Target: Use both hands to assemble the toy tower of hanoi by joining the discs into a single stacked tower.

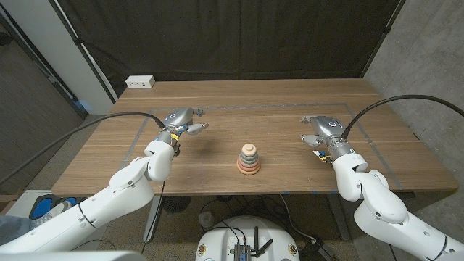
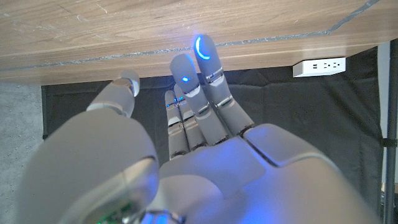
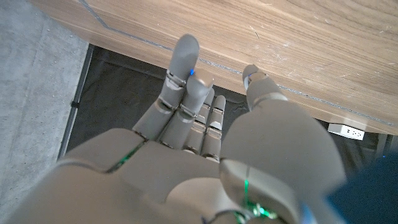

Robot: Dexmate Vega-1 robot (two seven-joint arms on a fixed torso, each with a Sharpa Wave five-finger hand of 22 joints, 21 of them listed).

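The toy tower (image 1: 249, 159) stood near the middle of the wooden counter (image 1: 254, 109), toward its near edge, its discs already stacked widest at the bottom; their separate colours were too small to tell apart surely. Bare wood lay open on both sides of it, with each robot hand well apart from it. The left robot hand (image 1: 183, 120) hung over the counter's left part, fingers (image 2: 202, 81) extended and apart, holding nothing. The right robot hand (image 1: 322, 130) hung over the right part, likewise spread and empty, its fingers (image 3: 183, 68) reaching toward the counter's middle. A thin taped line (image 1: 135, 138) ran near the counter's sides. A white power strip (image 1: 140, 82) sat at the far left corner, before a dark curtain (image 1: 232, 36).
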